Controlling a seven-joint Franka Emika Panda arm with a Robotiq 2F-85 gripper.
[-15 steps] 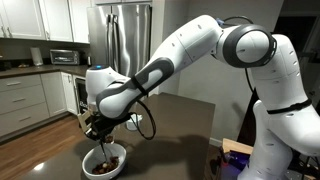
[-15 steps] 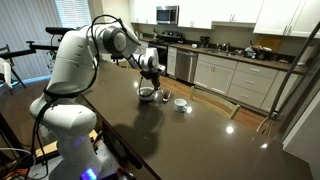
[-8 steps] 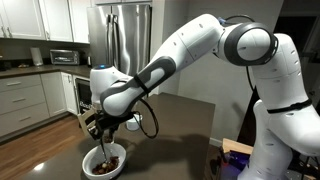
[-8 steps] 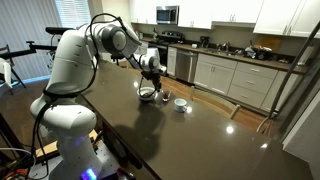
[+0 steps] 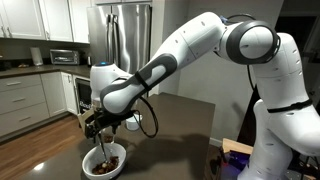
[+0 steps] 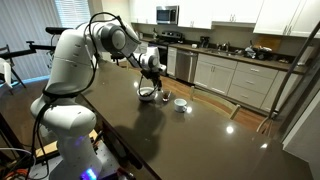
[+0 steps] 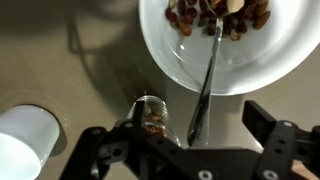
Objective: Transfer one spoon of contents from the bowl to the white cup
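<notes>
The wide white bowl [image 7: 180, 62] [image 5: 104, 164] [image 6: 147, 94] holds brown and reddish contents [image 7: 215, 14]. The slim spoon [image 7: 207, 80] lies with its head in the contents and its handle leaning over the bowl's rim. My gripper [image 7: 198, 122] [image 5: 100, 126] [image 6: 150, 72] hovers over the handle's end, open, and neither of its fingers touches the handle. The white cup [image 7: 24, 146] [image 6: 180, 104] stands apart from the bowl, at the lower left of the wrist view.
A small glass jar [image 7: 152, 114] with brownish pieces stands between bowl and cup, close to my left finger. The dark countertop [image 6: 200, 135] stretches on past the cup. Kitchen cabinets and a refrigerator [image 5: 128, 40] stand behind.
The jaws have spread wide and let go of the spoon handle, which now rests on the bowl. The arm has barely moved.
</notes>
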